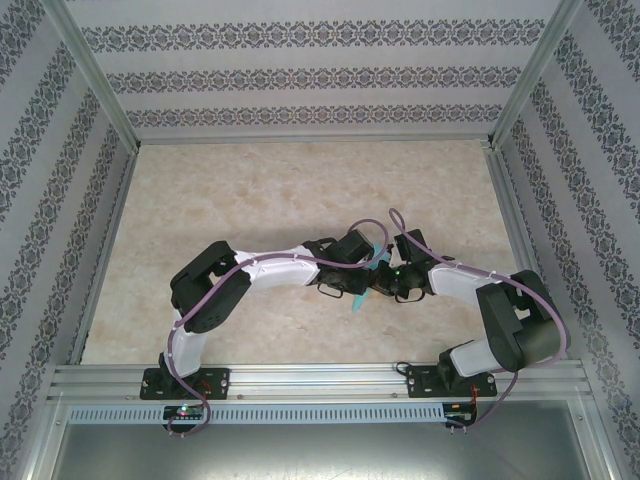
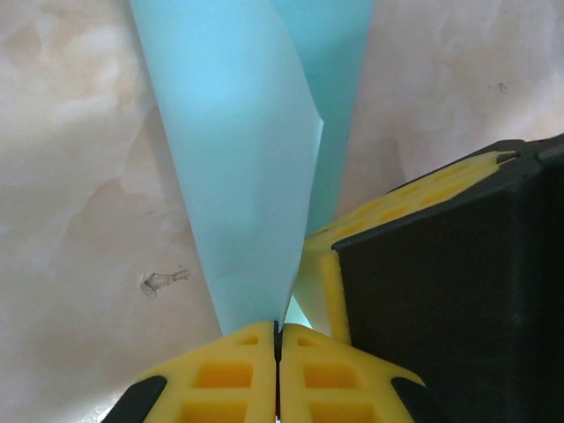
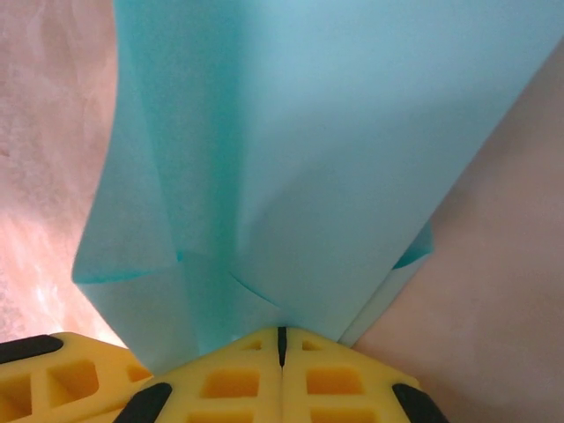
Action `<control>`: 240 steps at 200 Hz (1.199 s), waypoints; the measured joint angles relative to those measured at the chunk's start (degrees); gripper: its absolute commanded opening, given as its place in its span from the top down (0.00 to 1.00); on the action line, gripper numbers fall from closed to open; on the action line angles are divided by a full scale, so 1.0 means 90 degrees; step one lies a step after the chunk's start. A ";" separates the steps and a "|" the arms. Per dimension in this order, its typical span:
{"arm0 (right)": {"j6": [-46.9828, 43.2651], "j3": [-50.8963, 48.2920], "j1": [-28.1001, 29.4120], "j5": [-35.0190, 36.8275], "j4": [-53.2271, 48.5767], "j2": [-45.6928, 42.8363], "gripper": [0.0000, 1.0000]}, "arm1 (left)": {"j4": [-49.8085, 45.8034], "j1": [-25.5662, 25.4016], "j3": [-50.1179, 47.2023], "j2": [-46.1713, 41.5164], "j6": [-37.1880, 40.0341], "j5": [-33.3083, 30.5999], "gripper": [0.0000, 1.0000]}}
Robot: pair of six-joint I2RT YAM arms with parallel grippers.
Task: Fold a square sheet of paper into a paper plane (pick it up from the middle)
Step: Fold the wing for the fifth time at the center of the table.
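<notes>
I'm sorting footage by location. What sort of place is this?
Probably a lab robot cell: an aluminium frame boxes in wallpapered panels and a marble-look tabletop, with left arm and right arm bolted to its front rail.

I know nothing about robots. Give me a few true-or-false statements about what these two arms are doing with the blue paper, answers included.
1. The paper is light cyan. True.
2. The left arm's jaws stand wide open. False: they are shut on the paper.
3. The right arm's jaws pinch the paper too. True.
4. The paper lies as one flat sheet on the table. False: it is folded in layers and held between both arms.
5. The table is marbled beige. True.
</notes>
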 measured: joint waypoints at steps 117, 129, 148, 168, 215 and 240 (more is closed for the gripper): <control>0.0189 -0.0328 -0.0291 -0.0238 0.0148 -0.0330 0.95 | 0.0430 0.0012 -0.0170 0.0010 -0.0168 0.0238 0.91; 0.0206 -0.0345 -0.0325 -0.0240 0.0143 -0.0376 0.96 | 0.0454 0.0015 -0.0172 0.0024 -0.0172 0.0240 0.91; 0.0236 -0.0345 -0.0333 -0.0240 0.0121 -0.0430 0.95 | 0.0495 0.0015 -0.0175 0.0027 -0.0172 0.0265 0.91; 0.0279 -0.0345 -0.0347 -0.0233 0.0029 -0.0495 0.95 | 0.0537 0.0015 -0.0175 0.0032 -0.0172 0.0284 0.91; 0.0250 -0.0342 -0.0500 0.0153 -0.0687 -0.0882 0.94 | 0.0534 0.0041 -0.0175 0.0044 -0.0172 0.0287 0.91; 0.0204 -0.0342 -0.0554 0.0325 -0.1022 -0.1105 0.94 | 0.0534 0.0053 -0.0175 0.0049 -0.0172 0.0284 0.91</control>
